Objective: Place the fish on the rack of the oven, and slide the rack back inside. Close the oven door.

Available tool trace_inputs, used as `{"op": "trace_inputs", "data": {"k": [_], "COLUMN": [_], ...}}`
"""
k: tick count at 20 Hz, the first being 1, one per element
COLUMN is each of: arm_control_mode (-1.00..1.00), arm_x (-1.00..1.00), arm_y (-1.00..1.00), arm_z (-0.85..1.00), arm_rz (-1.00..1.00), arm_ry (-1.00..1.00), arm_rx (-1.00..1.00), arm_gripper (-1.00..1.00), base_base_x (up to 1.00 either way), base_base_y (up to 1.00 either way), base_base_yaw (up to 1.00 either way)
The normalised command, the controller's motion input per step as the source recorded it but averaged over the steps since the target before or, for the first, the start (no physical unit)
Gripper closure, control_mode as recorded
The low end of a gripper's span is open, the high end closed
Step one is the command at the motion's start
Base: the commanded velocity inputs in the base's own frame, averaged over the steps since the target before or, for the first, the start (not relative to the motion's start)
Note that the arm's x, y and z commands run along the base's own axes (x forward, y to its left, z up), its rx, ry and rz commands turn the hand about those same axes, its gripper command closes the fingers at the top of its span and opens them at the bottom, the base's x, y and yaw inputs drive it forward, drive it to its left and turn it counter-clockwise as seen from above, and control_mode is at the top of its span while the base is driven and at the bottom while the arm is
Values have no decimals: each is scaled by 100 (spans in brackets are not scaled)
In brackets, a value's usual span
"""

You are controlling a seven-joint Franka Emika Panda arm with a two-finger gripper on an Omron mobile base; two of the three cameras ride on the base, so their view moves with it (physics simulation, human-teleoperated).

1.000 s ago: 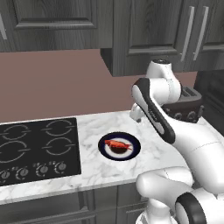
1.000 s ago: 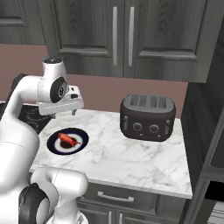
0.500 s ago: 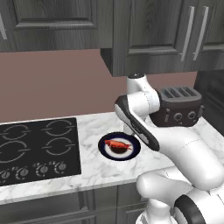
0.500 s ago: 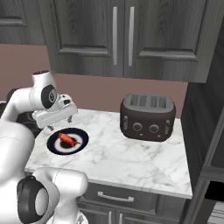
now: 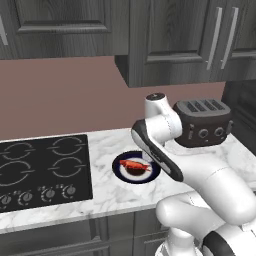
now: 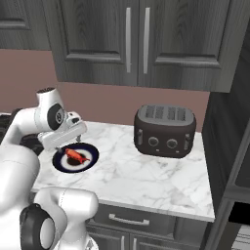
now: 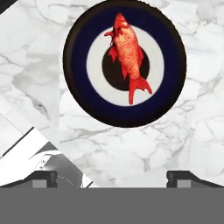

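The fish (image 5: 134,165) (image 6: 74,155) (image 7: 128,48) is red-orange and lies across the middle of a dark round plate (image 5: 120,172) (image 6: 58,166) (image 7: 78,87) with a white ring, on the marble counter. My gripper (image 6: 68,145) (image 7: 113,177) hangs just above the plate's near side, pointing down. It is open, with nothing between its fingertips (image 7: 43,177). In the hand view the fish sits ahead of the tips, apart from them. The oven is partly in view at the right edge.
A dark toaster (image 5: 202,129) (image 6: 165,129) stands on the counter to the right of the plate. The black cooktop (image 5: 42,170) lies to its left. Wall cabinets (image 5: 170,40) hang overhead, and a tall dark cabinet (image 6: 229,122) bounds the counter's right end.
The arm has swung left and down from above the counter to just over the plate. The jaws have stayed wide, and the fish has not moved.
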Motion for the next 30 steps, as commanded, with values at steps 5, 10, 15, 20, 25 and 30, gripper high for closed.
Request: {"op": "trace_inputs", "data": {"k": [5, 10, 15, 20, 25, 30], "arm_control_mode": [-100, -100, -100, -100, -100, -100], "arm_x": [10, 26, 38, 43, 37, 29], "arm_y": [0, 0, 4, 14, 16, 15], "arm_z": [-52, -55, -39, -29, -31, -34], "arm_rz": [2, 3, 2, 2, 2, 2], "arm_ry": [7, 7, 5, 3, 3, 0], "arm_rx": [0, 0, 0, 0, 0, 0], "arm_gripper": [-100, -100, -100, -100, -100, -100], "base_base_x": [0, 0, 0, 0, 0, 0], "base_base_y": [0, 0, 0, 0, 0, 0], "base_base_yaw": [0, 0, 0, 0, 0, 0]}}
